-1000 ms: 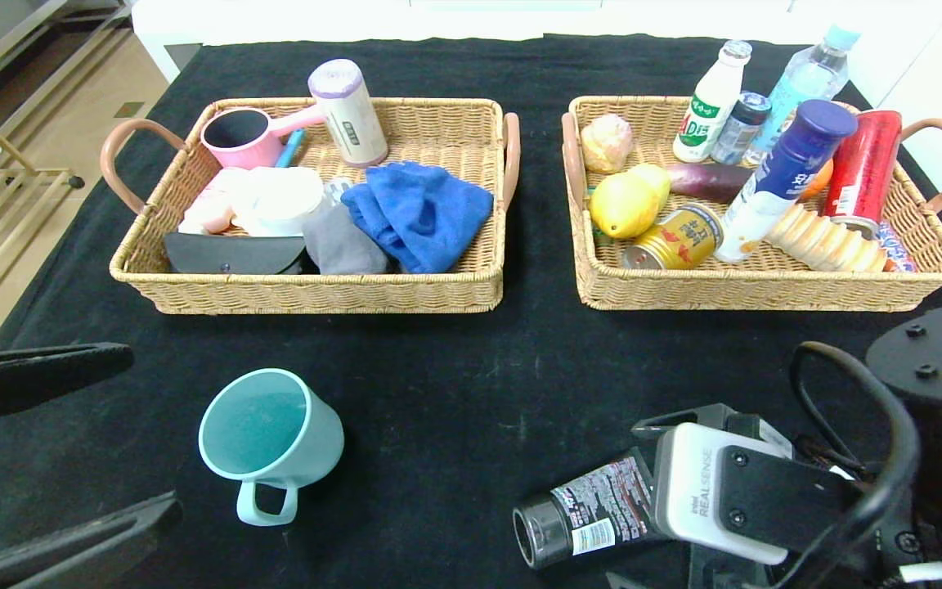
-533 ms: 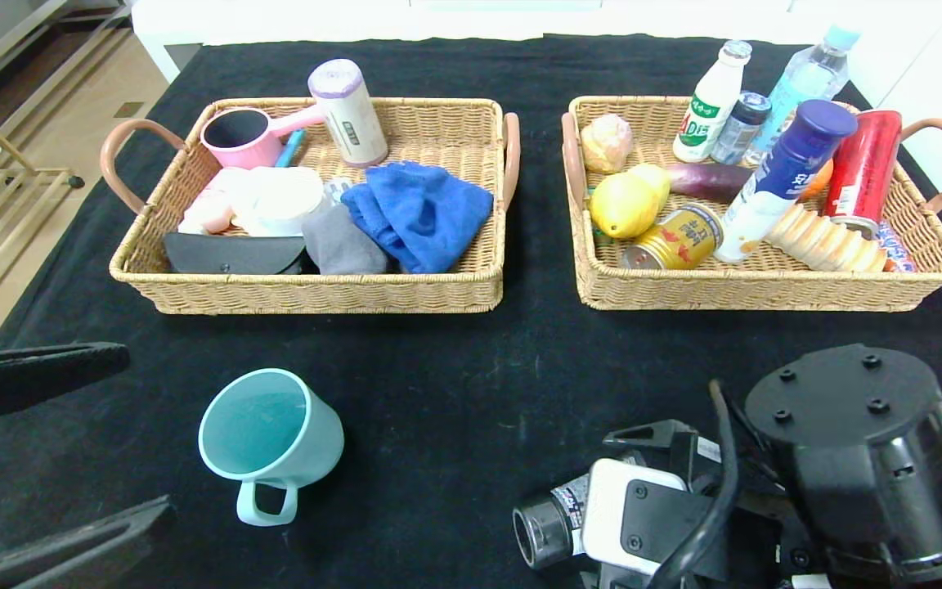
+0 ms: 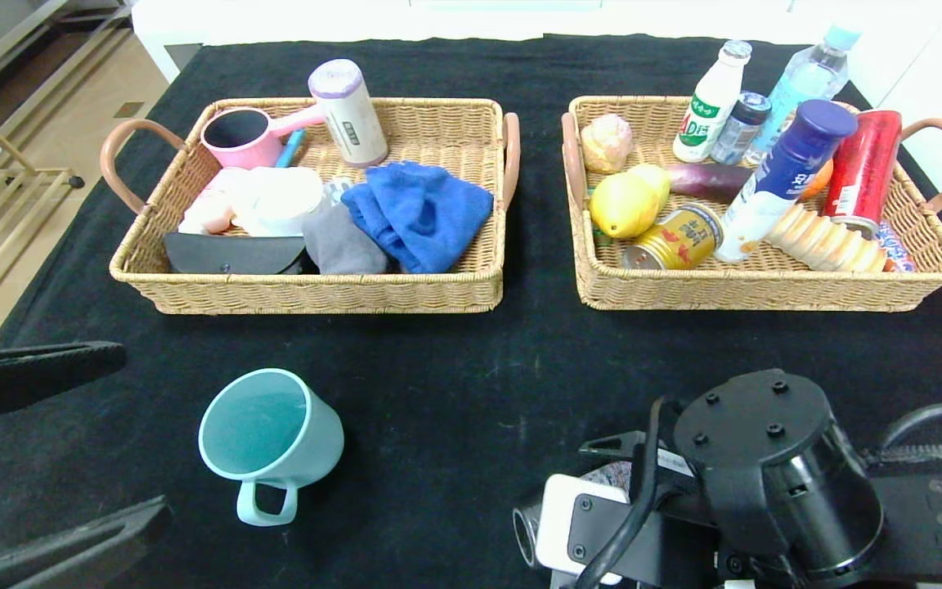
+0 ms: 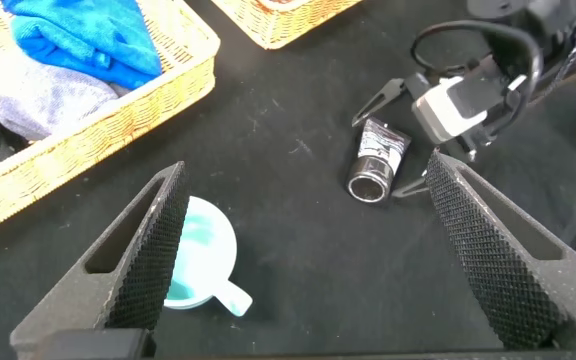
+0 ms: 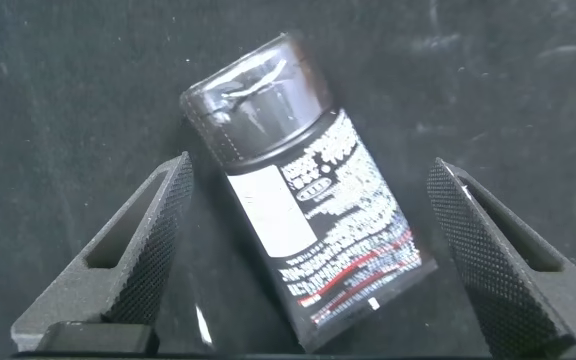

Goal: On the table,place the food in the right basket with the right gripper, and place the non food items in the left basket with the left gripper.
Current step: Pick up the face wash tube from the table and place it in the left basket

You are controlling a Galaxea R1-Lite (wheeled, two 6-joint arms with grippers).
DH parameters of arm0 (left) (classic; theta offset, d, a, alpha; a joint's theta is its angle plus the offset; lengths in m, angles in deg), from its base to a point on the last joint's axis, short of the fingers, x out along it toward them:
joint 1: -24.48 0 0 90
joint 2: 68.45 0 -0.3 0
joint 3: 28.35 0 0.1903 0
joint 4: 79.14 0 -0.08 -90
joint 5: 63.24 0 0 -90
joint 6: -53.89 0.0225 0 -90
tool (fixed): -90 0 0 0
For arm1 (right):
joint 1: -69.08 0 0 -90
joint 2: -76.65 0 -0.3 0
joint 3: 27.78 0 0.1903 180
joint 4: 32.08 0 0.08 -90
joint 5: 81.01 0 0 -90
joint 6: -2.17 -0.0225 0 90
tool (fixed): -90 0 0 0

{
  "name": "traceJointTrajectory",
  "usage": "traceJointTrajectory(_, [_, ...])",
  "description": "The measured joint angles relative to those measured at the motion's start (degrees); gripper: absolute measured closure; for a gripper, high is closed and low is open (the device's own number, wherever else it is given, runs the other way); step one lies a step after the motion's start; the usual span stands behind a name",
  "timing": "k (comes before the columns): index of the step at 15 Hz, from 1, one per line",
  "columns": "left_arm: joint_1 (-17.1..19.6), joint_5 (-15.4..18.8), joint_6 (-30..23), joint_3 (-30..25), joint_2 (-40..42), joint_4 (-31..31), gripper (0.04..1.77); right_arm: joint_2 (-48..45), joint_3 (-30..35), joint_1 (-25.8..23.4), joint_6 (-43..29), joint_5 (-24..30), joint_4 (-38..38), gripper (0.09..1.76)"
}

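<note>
A black tube [image 5: 308, 210] with white print lies on its side on the black cloth at the front right; in the head view only its cap end [image 3: 524, 536] shows from under my right wrist. My right gripper [image 5: 310, 170] hangs over it, open, one finger on each side and neither touching it. A pale teal mug [image 3: 271, 429] stands upright at the front left, handle toward me. My left gripper [image 3: 144, 432] hovers open by the front left edge, beside the mug [image 4: 198, 250] and apart from it. The left wrist view also shows the tube [image 4: 378, 160].
The left wicker basket [image 3: 316, 290] holds a blue cloth, a grey cloth, a pink cup and other non-food items. The right wicker basket [image 3: 765, 290] holds bottles, cans, a mango and biscuits. Bare black cloth lies between the baskets and the front objects.
My right arm has swung left and lower over the black tube, and its wrist now hides most of the tube in the head view. The left arm and the mug have not moved.
</note>
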Motion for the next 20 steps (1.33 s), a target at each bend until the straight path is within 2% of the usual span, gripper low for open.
traceJointTrajectory(5, [0.0, 0.0, 0.0, -0.1, 0.0, 0.0, 0.09, 1.0, -0.3, -0.2, -0.4, 0.0, 0.0, 0.14])
traceJointTrajectory(6, [0.0, 0.0, 0.0, -0.1, 0.0, 0.0, 0.09, 1.0, -0.3, -0.2, -0.5, 0.0, 0.0, 0.24])
traceJointTrajectory(8, [0.0, 0.0, 0.0, -0.1, -0.1, 0.0, 0.09, 1.2, -0.3, -0.2, -0.6, 0.0, 0.1, 0.57])
traceJointTrajectory(10, [0.0, 0.0, 0.0, -0.1, -0.1, 0.0, 0.09, 1.4, -0.3, -0.3, -0.7, -0.1, 0.1, 0.82])
traceJointTrajectory(13, [0.0, -0.1, 0.0, -0.3, 0.0, 0.1, 0.09, 1.5, -0.2, -0.3, -0.8, -0.1, 0.3, 1.04])
traceJointTrajectory(20, [0.0, -0.1, 0.0, -0.3, -0.1, 0.1, 0.09, 1.4, 0.2, -0.2, -0.7, -0.1, 0.5, 1.06])
